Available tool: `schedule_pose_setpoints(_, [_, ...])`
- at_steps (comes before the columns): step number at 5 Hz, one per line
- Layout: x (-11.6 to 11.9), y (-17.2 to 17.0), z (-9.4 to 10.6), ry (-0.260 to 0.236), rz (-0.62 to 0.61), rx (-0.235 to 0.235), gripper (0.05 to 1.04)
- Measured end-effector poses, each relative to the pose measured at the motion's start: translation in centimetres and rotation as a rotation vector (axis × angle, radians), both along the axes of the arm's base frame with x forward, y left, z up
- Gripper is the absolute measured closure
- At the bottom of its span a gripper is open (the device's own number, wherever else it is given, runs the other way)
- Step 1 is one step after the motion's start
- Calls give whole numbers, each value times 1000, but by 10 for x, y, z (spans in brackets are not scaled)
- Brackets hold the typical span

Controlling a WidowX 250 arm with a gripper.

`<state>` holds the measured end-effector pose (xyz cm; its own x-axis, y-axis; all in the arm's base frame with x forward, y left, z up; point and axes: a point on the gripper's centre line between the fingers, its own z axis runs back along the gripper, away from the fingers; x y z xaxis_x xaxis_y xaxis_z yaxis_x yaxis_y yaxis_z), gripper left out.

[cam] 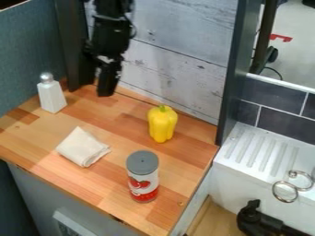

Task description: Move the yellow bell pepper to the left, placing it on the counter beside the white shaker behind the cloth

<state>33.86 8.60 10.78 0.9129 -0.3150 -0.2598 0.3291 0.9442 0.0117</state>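
Wooden surface (117,117) carries yellow pepper (162,124), can (142,177), folded cloth (82,147), white shaker (51,97); none lifted, gripper (107,87) above, can't tell if open or closed

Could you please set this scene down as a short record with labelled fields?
surface: wooden counter
end effector: the black end effector hangs over the counter's back part, between shaker and pepper as pictured
back left of picture: white shaker with a silver top, upright
right of the end effector: yellow pepper, stem up
front left: folded pale cloth
front centre: upright can with a grey lid
beyond right edge: white ridged drainboard
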Motion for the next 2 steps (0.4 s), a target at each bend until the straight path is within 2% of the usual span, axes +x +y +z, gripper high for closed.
schedule_pose_setpoints(1, [24,-21,-3,-84,-68,-19,83])
schedule_pose_setpoints(2, [37,-30,0,-146,-78,-30,83])
